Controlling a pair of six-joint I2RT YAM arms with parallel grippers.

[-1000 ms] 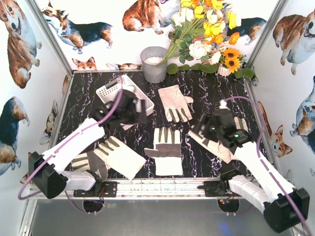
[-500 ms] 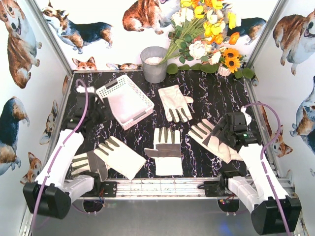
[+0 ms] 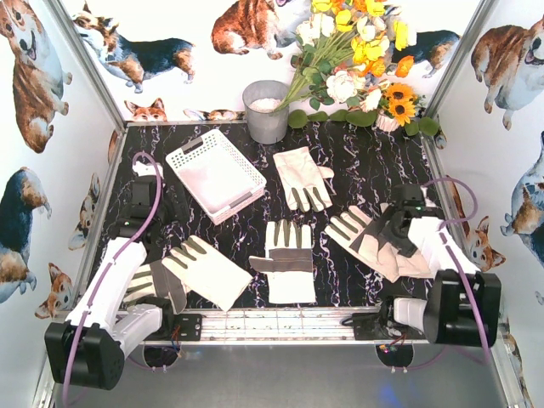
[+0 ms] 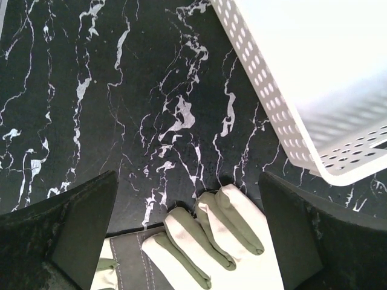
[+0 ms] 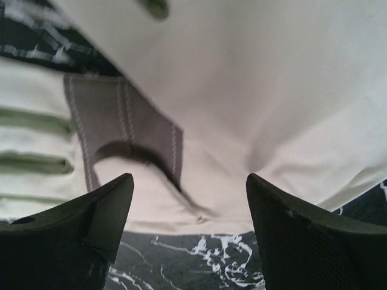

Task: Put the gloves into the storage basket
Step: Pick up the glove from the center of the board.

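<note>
Six gloves (image 3: pixel 289 263) on table (image 3: pixel 365 161), all outside storage basket (image 3: pixel 244 202)

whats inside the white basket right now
Nothing visible: the storage basket looks bare inside from above, and the gloves lie outside on the table. Nothing covers it, though the left wrist view is glare-washed.

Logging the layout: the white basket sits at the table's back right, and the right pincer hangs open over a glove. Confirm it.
Wrong side: the top view shows the storage basket at the table's back left. The rest stands: the right pincer hangs open over a glove.
</note>
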